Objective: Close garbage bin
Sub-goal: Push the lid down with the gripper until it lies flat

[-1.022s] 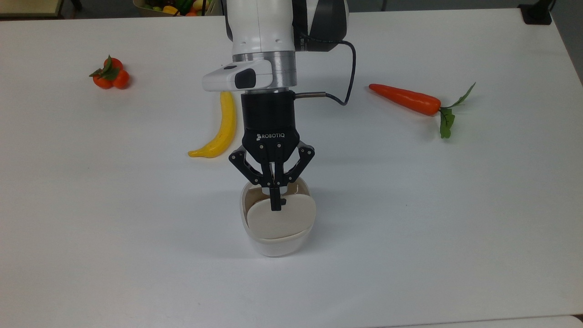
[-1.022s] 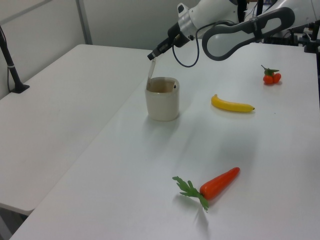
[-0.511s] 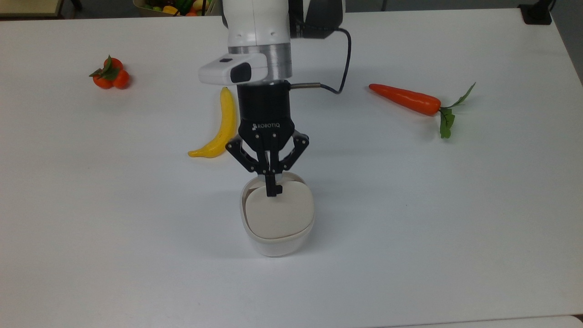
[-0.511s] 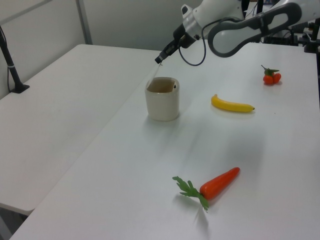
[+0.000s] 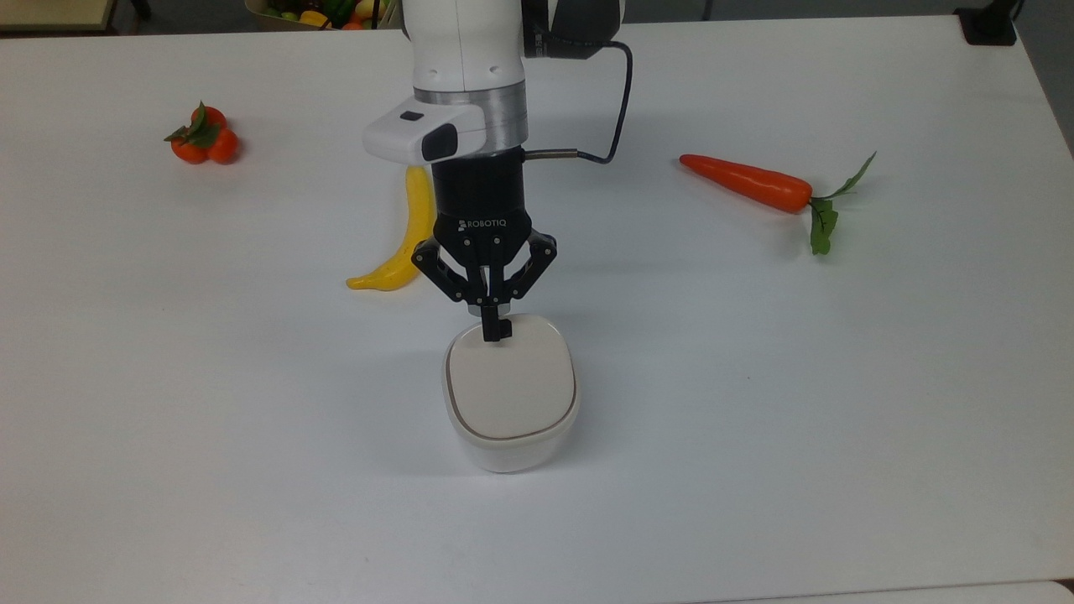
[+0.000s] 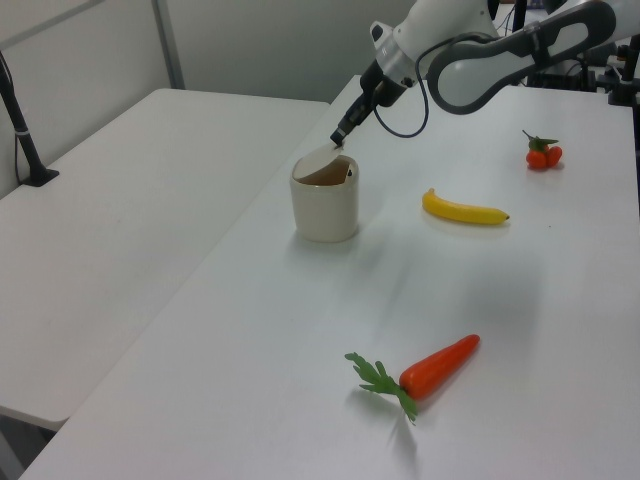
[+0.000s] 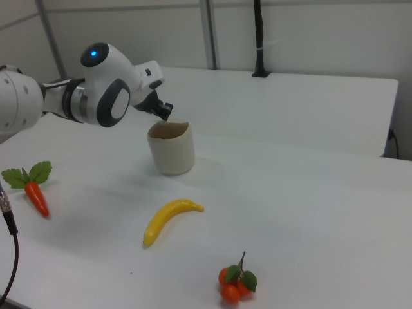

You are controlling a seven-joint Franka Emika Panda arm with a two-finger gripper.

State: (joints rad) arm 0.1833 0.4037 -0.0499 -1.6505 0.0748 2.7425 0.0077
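The lid (image 5: 510, 388) lies nearly flat on the bin (image 5: 512, 449), not yet seated; the gripper (image 5: 495, 329), fingers together, presses on its rear edge.

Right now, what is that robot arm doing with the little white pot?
The robot is shutting a small garbage bin. Its gripper has its fingers closed together, pressing on the edge of the cream lid. In the top view the lid looks almost flat over the bin, but the left view shows it tilted, with a gap under it, so it is not fully closed. A banana, a carrot and some small tomatoes lie around on the white table, untouched.
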